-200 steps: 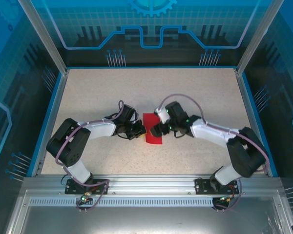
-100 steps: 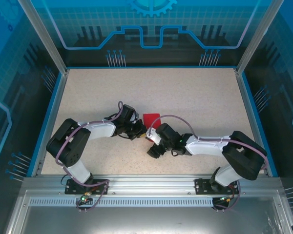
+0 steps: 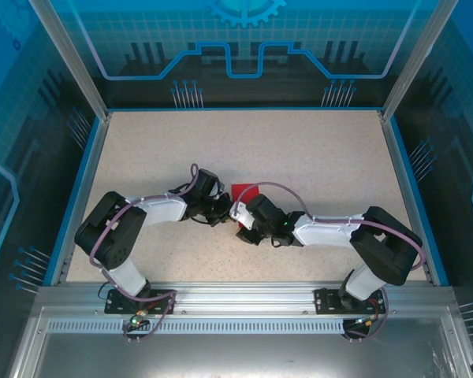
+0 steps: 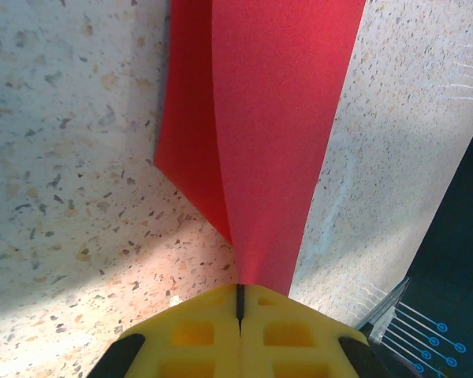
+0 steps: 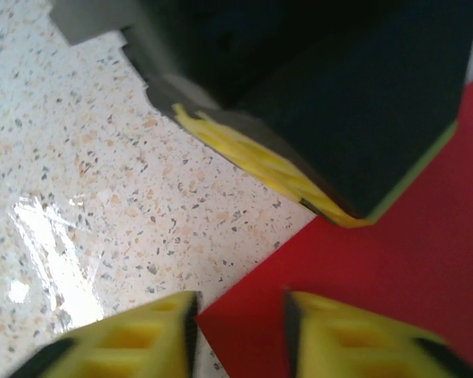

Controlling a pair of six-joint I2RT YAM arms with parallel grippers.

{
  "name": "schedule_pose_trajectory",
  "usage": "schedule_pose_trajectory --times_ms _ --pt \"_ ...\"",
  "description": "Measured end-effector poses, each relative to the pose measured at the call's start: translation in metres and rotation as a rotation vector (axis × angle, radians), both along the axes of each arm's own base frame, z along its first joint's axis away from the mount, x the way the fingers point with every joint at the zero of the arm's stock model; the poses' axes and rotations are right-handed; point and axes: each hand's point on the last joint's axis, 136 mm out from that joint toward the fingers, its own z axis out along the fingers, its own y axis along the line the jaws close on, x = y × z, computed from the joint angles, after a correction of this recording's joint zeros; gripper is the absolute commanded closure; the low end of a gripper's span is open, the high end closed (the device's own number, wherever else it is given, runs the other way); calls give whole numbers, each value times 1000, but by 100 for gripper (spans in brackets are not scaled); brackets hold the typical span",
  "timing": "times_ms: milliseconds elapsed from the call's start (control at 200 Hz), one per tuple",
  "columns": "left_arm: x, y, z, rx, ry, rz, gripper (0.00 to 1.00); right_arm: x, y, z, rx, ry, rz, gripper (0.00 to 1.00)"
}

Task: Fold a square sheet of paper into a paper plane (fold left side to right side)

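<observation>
The square sheet of paper [image 4: 276, 118] is bright red and bent over on itself. One layer rises from the table into my left gripper [image 4: 240, 293], which is shut on its edge. From above, the left gripper [image 3: 225, 211] sits at the paper's left side, and a red patch of paper [image 3: 244, 191] shows beyond both wrists. My right gripper [image 3: 243, 228] is low at the paper's near corner. Its yellow fingers [image 5: 134, 339] are blurred and stand apart, with the red corner [image 5: 244, 323] lying between them. The left gripper's yellow pad [image 5: 260, 167] is close ahead.
The speckled tabletop [image 3: 315, 157] is bounded by blue rails [image 3: 406, 189] at the sides and an aluminium frame [image 3: 236, 295] at the near edge. Both wrists crowd together at the table's centre.
The right arm has swung from the paper's right side round to its near-left corner and its fingers have narrowed. The left gripper has stayed shut on the paper.
</observation>
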Motion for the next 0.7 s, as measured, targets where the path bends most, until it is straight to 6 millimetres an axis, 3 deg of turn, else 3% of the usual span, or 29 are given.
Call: schedule_pose_trajectory --times_ms 125,235,410,535,700 --pt "-4 2 -3 16 5 -17 94 -1 0 0 9 15 8 100" --pt "-6 4 -3 35 12 -36 81 -4 0 -1 21 51 19 100" --pt "3 6 9 63 -18 -62 71 -8 -4 -2 40 134 33 100" --pt "13 14 23 92 -58 -65 72 -8 -4 0 60 186 42 100" --pt "30 14 40 117 -116 -84 83 -7 -1 -1 86 247 42 100"
